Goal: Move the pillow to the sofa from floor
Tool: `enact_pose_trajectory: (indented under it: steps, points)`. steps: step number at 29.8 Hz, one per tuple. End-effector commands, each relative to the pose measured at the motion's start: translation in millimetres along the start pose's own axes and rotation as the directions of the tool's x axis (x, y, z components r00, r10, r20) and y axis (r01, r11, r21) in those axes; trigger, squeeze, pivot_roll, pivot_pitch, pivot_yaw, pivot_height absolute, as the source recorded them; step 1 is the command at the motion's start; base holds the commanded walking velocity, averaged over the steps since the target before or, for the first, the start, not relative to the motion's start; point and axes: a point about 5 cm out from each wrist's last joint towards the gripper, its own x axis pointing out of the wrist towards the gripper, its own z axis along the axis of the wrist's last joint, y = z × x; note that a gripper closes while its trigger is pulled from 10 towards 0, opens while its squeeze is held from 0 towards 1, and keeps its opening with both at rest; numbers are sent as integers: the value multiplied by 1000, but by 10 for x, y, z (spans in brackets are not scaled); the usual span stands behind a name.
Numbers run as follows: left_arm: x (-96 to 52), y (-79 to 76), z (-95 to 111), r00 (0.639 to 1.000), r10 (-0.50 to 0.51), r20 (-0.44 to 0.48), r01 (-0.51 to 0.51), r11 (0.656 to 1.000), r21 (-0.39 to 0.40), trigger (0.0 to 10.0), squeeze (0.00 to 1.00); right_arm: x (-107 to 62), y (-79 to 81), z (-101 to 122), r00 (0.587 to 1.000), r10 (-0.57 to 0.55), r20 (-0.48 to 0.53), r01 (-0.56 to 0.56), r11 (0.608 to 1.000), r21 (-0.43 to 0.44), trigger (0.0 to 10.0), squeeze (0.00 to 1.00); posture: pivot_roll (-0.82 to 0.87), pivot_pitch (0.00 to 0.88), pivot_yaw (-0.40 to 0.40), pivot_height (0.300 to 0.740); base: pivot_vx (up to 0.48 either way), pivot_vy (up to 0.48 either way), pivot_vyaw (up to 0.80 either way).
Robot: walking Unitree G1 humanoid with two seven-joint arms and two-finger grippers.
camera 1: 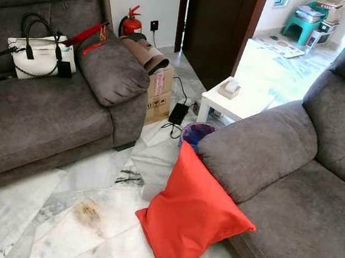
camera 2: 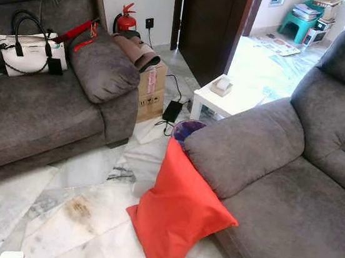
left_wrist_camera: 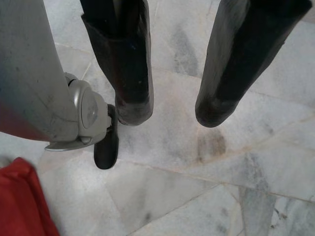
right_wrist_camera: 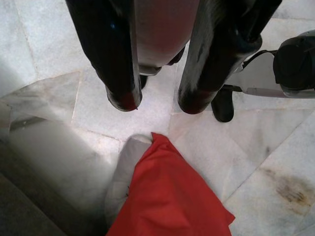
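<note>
A red pillow (camera 1: 190,219) stands on the marble floor (camera 1: 79,218), propped on edge against the front of the grey sofa (camera 1: 298,182) at the right. It leans with its upper corner resting at the sofa's armrest, and its long axis runs from that far upper corner down toward the near floor, tilted slightly leftward at the bottom. One side corner points right, against the sofa's base, and its broad face is turned left toward the open floor.

A brownish stain (camera 1: 88,212) marks the floor tiles just left of the pillow. A second grey sofa (camera 1: 42,113) sits at the far left, carrying a white handbag (camera 1: 40,56) with black handles. Beyond its armrest stand a cardboard box (camera 1: 159,90) and a red fire extinguisher (camera 1: 131,22) by the wall. A small white desk (camera 1: 236,99) stands between the two sofas at the far end, with a small box (camera 1: 230,88) on it.

In the left wrist view, the left gripper (left_wrist_camera: 170,110) hangs over bare marble with its jaws parted, holding nothing, a corner of the pillow close by. In the right wrist view, the right gripper (right_wrist_camera: 155,101) hangs above the pillow's corner, its jaws apart and empty.
</note>
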Motion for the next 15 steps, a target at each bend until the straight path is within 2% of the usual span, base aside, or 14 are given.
enact_pose_trajectory:
  steps: [1,15]
  points:
    - [-20,29,-91,1000,8,-28,-8,1000,-10,10000,0,-1,-2,-8,1000,-3,-5,3,1000,12,10000,0,59,129,21,740,274,0,0]
    - [-20,27,-91,1000,5,-27,-6,1000,-16,10000,0,15,16,49,1000,-1,2,1,1000,7,10000,0,59,129,21,740,334,0,0]
